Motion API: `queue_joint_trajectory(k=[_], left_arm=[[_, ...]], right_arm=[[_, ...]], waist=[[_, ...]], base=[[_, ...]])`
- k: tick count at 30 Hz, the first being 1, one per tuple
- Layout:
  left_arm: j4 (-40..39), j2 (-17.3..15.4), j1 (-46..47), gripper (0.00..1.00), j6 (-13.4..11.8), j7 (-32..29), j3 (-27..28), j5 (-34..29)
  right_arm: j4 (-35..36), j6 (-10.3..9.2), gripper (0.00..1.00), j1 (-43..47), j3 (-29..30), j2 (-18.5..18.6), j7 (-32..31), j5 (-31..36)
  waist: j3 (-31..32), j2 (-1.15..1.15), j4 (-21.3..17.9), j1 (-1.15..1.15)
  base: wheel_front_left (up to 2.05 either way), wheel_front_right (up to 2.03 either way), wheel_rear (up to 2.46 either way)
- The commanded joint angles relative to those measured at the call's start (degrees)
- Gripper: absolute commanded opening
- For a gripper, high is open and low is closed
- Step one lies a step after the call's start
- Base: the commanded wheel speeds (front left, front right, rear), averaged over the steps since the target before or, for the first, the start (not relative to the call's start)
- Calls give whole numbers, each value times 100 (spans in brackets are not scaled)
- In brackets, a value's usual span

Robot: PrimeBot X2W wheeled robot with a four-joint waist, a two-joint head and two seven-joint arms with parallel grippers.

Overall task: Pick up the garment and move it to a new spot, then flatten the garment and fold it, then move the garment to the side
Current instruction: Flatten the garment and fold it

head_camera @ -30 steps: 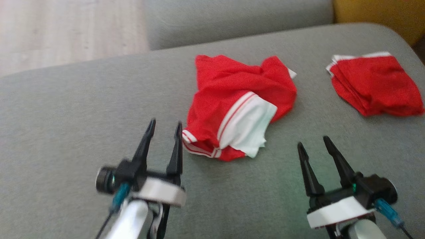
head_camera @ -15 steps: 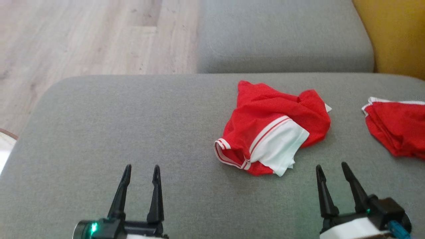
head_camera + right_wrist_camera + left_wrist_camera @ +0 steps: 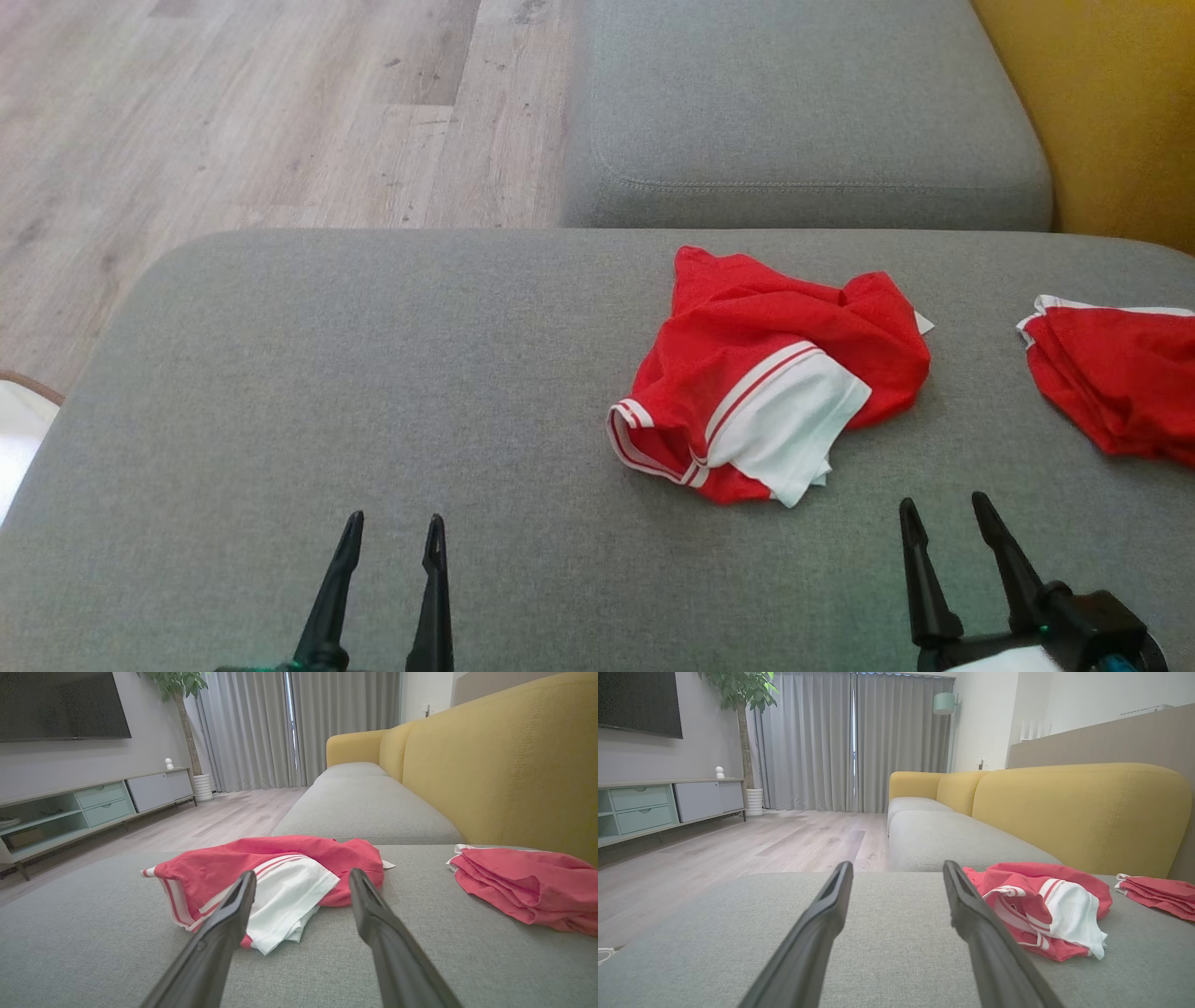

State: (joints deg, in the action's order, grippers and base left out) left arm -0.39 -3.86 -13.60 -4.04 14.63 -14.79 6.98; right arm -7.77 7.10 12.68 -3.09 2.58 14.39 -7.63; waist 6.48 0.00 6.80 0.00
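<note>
Since a second ago my head camera has swung and the whole scene has shifted with it. Both jaws now sit lower at the bottom edge, and the garment lies as before on the cushion.

Left jaws: spread wide, gripping nothing, over bare grey cushion, well left of the garment.

Right jaws: spread wide, gripping nothing, near the garment's front edge.

Garment: crumpled red heap with a white panel and white stripes, right of centre on the cushion, closer to my right jaws. In the right wrist view it lies straight ahead, just past the fingertips. Bare cushion is all that lies between the right jaws and it.

Red pile: folded, further right on the same cushion, apart from the garment.

Behind: another grey seat, yellow backrest on the right, wood floor on the left.

Left wrist view: TV stand, curtains, plant across the room.
</note>
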Motion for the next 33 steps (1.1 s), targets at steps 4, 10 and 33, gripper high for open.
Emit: queue_joint_trajectory(k=[4, 10, 33], left_arm=[[-221, 89, 201, 100, 25, 37, 191, -68], [-200, 94, 199, 100, 44, 37, 184, -84], [21, 98, 224, 100, 163, 37, 75, -91]], right_arm=[[212, 39, 100, -163, -147, 33, 61, 26], [208, 39, 100, -164, -158, 32, 61, 6], [146, 39, 100, -178, -247, 31, 61, 41]], waist=[[-1, 0, -9, 0], [-8, 0, -4, 0], [-108, 0, -117, 0]], base=[[0, 0, 0], [0, 0, 0], [0, 0, 0]])
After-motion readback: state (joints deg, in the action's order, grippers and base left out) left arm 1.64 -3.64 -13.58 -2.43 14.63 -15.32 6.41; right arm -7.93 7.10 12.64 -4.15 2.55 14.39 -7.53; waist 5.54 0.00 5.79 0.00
